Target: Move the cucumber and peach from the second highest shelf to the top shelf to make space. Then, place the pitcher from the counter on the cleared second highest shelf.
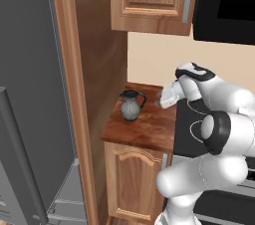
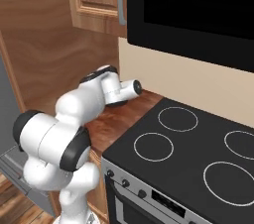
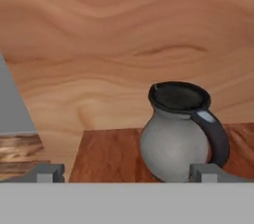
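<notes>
The pitcher (image 1: 131, 106), a bulbous grey jug with a dark rim and handle, stands upright at the back left of the reddish-brown counter (image 1: 144, 132). My gripper (image 1: 160, 102) hovers just right of it, level with its body and pointing at it. In the hand view the pitcher (image 3: 176, 136) sits a short way ahead, right of centre, with its handle facing right. My gripper (image 3: 126, 173) is open, fingertips wide apart and nothing between them. The cucumber and the peach are out of view.
A tall wooden panel (image 1: 97, 69) walls the counter's left side, right behind the pitcher. The open grey fridge door (image 1: 25, 119) stands further left. A black-topped stove (image 2: 198, 153) adjoins the counter on the right, under a black appliance (image 2: 198, 10). An upper cabinet (image 1: 149, 0) hangs overhead.
</notes>
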Available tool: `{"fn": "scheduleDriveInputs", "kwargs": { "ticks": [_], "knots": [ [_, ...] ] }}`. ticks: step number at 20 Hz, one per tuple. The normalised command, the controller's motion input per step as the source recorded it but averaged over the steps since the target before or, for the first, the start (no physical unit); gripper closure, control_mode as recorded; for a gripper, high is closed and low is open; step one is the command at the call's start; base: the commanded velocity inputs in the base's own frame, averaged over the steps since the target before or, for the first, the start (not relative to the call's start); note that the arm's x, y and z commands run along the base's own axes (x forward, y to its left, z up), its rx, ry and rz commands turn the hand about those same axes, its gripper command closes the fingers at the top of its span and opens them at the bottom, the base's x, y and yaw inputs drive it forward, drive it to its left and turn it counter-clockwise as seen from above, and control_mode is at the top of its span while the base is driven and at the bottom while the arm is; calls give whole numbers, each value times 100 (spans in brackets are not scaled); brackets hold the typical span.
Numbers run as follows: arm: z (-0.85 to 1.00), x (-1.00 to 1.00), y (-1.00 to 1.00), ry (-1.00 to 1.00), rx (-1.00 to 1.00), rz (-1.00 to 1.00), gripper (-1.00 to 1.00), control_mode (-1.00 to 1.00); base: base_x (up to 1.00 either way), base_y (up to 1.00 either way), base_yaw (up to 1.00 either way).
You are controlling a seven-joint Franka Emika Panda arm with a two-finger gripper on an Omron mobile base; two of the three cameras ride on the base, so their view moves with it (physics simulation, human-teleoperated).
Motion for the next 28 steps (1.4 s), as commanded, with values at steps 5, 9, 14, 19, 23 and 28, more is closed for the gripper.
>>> {"fn": "scheduleDriveInputs", "kwargs": {
  "ticks": [5,9,14,19,23,28],
  "knots": [
    [-7,29,0,0,0,15,-100,-100,0,0,0],
    [-4,35,0,0,0,12,-100,-100,0,0,0],
    [-6,34,1,0,0,10,-100,-100,0,0,0],
    [-16,36,10,0,0,9,-100,-100,0,0,0],
    [-22,37,16,0,0,9,-100,-100,0,0,0],
    [-20,41,12,0,0,10,-100,-100,0,0,0]
  ]
}}
